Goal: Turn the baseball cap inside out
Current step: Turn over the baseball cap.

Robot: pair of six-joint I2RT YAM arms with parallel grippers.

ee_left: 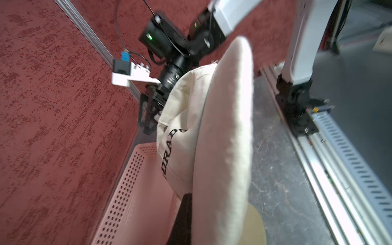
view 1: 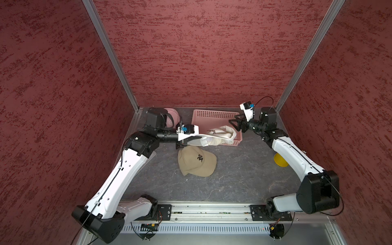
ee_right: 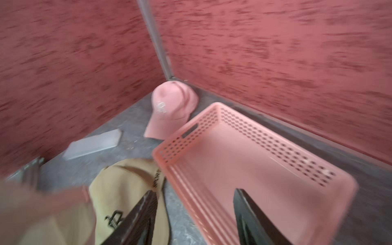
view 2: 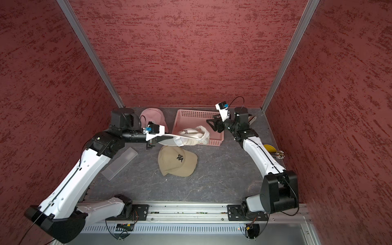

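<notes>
Your left gripper [view 1: 193, 140] is clenched on the brim of the white baseball cap [view 1: 220, 134], holding it off the table [view 1: 233, 180] with the brim running roughly level toward 3 o'clock. From the tan cap [view 1: 197, 162] lying flat at the middle of the table, the white cap hangs at about 1 o'clock, its crumpled crown over the near corner of the pink basket [view 1: 212, 115]; you cannot tell from these views whether the fabric touches the basket rim. In the left wrist view the brim [ee_left: 224, 148] fills the middle of the picture, a dark finger [ee_left: 184, 212] presses its underside, and the crown [ee_left: 180, 118] shows black lettering on its outer face. Your right gripper [view 1: 234, 124] is released: its jaws stand apart with nothing between them, just beyond the white cap's crown at 1 o'clock, above the basket's right end. The right wrist view looks down between the two dark fingers [ee_right: 146, 210] into the basket, which holds nothing there. A pink cap [view 2: 152, 116] sits in the far corner at 11 o'clock, a clear plastic strip [view 2: 121, 162] lies at 9 o'clock, and a yellow object [view 1: 280, 161] shows at 3 o'clock, partly hidden behind your right arm.
</notes>
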